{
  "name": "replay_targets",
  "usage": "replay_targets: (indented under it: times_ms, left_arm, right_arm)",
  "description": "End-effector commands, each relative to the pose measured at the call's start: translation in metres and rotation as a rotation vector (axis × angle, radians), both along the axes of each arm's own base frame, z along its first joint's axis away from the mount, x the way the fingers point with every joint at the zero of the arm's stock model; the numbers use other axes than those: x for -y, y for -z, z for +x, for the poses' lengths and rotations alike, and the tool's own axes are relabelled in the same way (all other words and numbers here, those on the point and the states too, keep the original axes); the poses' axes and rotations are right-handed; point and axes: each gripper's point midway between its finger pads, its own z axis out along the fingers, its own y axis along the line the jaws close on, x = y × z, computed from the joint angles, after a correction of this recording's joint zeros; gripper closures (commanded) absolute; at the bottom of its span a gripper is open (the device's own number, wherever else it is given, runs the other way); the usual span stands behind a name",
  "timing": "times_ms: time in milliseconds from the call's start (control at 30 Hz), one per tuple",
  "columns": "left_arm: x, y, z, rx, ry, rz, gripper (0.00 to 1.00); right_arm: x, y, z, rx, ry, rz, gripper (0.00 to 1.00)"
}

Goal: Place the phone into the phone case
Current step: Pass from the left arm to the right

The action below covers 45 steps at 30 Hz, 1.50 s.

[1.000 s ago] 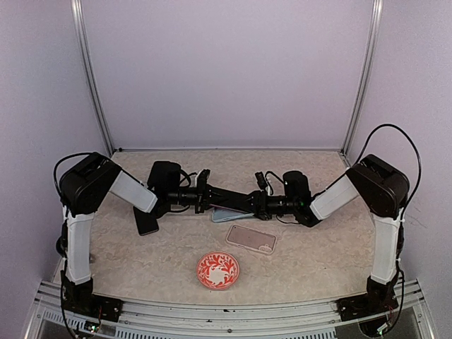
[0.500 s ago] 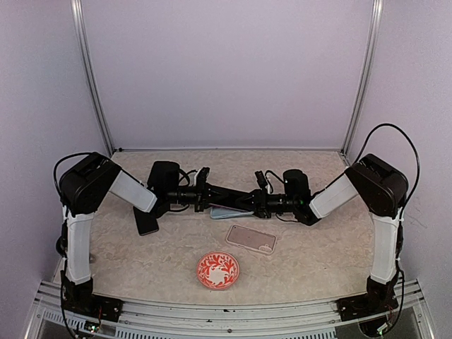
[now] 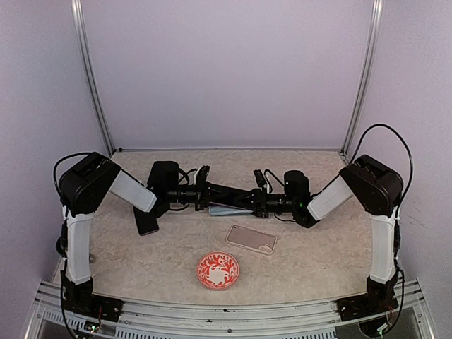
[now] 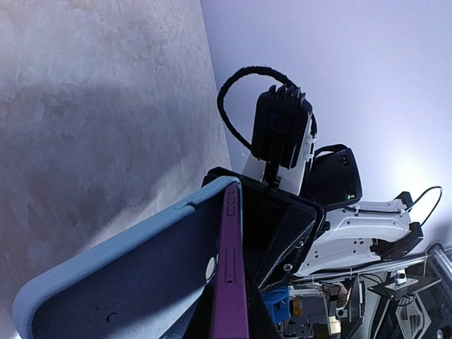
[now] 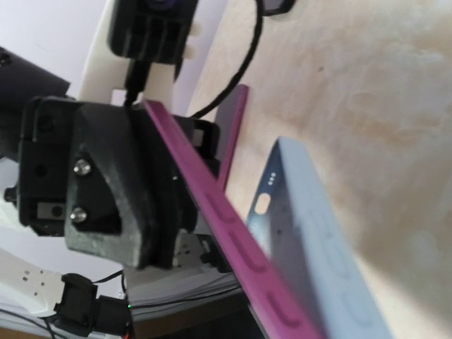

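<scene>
Right arm (image 3: 332, 195) crept left; left tool (image 3: 206, 192) pinches purple phone (image 4: 229, 282), right tool (image 3: 256, 201) pinches blue phone case (image 4: 127, 282), so your skewed push could jam a corner.

Place: robot lab test booth
Walls: plain lilac panels (image 3: 226, 70)
Frame: aluminium posts (image 3: 93, 85)
Surface: marble-patterned table (image 3: 318, 247), metal rail (image 3: 226, 311) at front

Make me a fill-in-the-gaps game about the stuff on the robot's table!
The round patterned plate near the front edge is red and ____.
The soft silicone phone case in the left wrist view is light ____.
The flat black rectangular phone lies on the marbled beige table by the robot's ____ arm.
Missing words: white, blue, left.
</scene>
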Motion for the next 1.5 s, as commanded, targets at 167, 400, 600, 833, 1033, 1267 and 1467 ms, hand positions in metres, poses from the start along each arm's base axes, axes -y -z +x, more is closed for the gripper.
replay_targets:
  times_ms: [167, 400, 600, 833, 1033, 1267, 1467]
  left_arm:
    - [0.013, -0.007, -0.014, 0.015, 0.051, -0.032, 1.0]
    - [0.011, -0.004, -0.014, 0.012, 0.05, -0.027, 1.0]
    - [0.003, -0.002, -0.01, 0.005, 0.033, -0.02, 0.96]
    - [-0.009, -0.006, -0.002, 0.029, 0.008, 0.012, 0.75]
    - [-0.016, -0.011, 0.004, 0.054, -0.01, 0.046, 0.66]
    - [-0.021, -0.017, 0.009, 0.076, -0.024, 0.079, 0.61]
    - [-0.035, -0.025, 0.019, 0.111, -0.064, 0.131, 0.52]
  right_arm:
    - [-0.025, -0.049, -0.026, 0.175, -0.144, 0.144, 0.68]
    - [-0.024, -0.047, -0.03, 0.172, -0.152, 0.152, 0.81]
    - [-0.021, -0.045, -0.03, 0.166, -0.146, 0.154, 0.91]
    - [-0.012, -0.039, -0.028, 0.137, -0.121, 0.164, 0.95]
    - [-0.01, -0.038, -0.028, 0.139, -0.121, 0.161, 0.96]
    - [-0.008, -0.035, -0.027, 0.132, -0.112, 0.158, 0.98]
    - [-0.004, -0.034, -0.026, 0.128, -0.103, 0.157, 1.0]
